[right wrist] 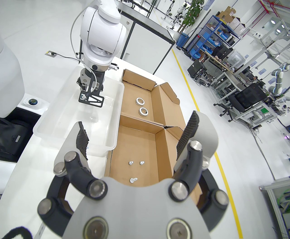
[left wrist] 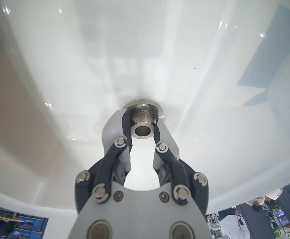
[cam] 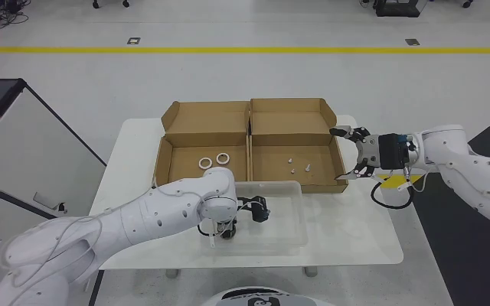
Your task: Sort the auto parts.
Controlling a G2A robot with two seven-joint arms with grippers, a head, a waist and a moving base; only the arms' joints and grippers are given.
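Our left claw (left wrist: 142, 121) pinches the metal sleeve (left wrist: 145, 107) by its barrel, axis upright, flange on the tray (cam: 300, 229) floor near the left edge. The left box (cam: 184, 162) lies just past the tray's far edge. Our right claw (right wrist: 136, 133) hangs spread by the outer wall of the right box (cam: 276, 164).

White tabletop (cam: 360, 229) on a pale grey floor (cam: 76, 69) crossed by a yellow line (cam: 245, 50). Farther off (toward the workshop) stand racks of blue bins (right wrist: 210, 40) and a potted plant (right wrist: 192, 8).
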